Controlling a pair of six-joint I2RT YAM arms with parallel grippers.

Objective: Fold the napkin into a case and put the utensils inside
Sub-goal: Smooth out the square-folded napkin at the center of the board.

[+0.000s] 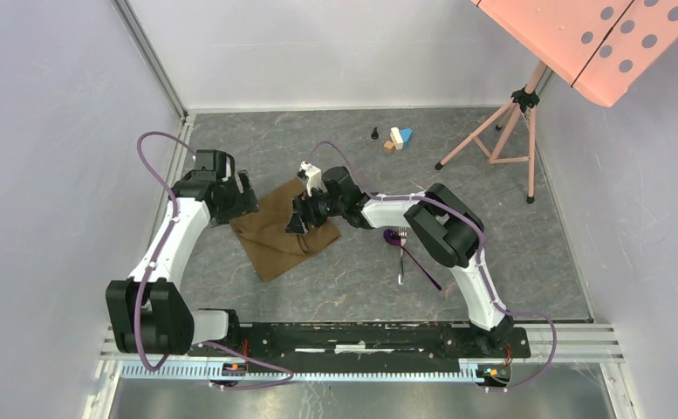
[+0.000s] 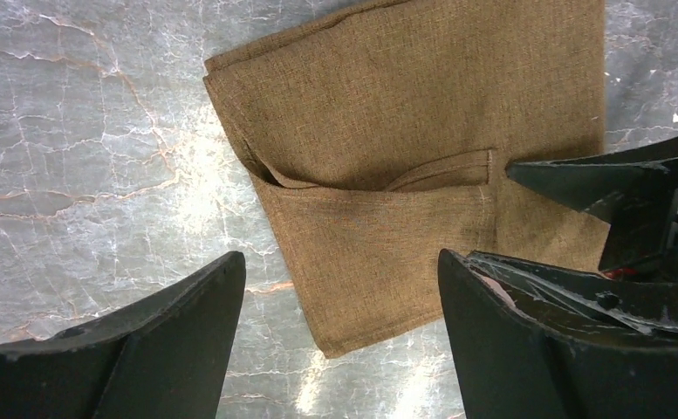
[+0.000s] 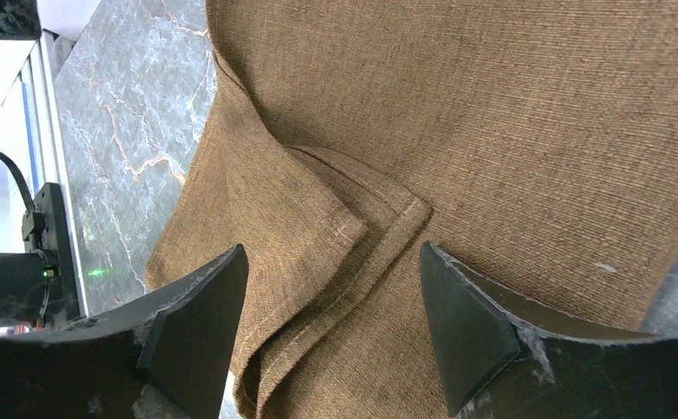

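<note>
Toward the left of centre on the grey marbled worktop (image 1: 361, 292) lies the plain brown cloth napkin (image 1: 278, 249) (image 2: 387, 166) (image 3: 510, 122), folded into a rough rectangle that slants from the far middle back toward the near left. The left wrist view shows one folded layer lying across the rest. A hemmed strip peeks out along its upper edge, and the cloth gapes slightly there like a pocket mouth. The right wrist view shows a stitched hem corner folded over on top of the fabric.

The left hand (image 1: 237, 202) (image 2: 339, 262) hangs over the napkin's far-left edge, its jaws spread wide with nothing between them but the cloth below. The right hand (image 1: 304, 218) (image 3: 333, 253) hangs over the napkin's far-right part, jaws likewise wide and gripping nothing. One of its black fingers (image 2: 614, 183) shows at the right of the left wrist view.

Well apart from the napkin, right of centre and beside the right arm's elbow, lie the spoon with a glossy purple bowl and thin dark handle (image 1: 393, 236) and the small silver metal fork (image 1: 400, 266), their heads close together.

Small coloured toy blocks (image 1: 396, 138) sit by the far edge, and a pink tripod stand (image 1: 503, 133) stands at the far-right corner.
</note>
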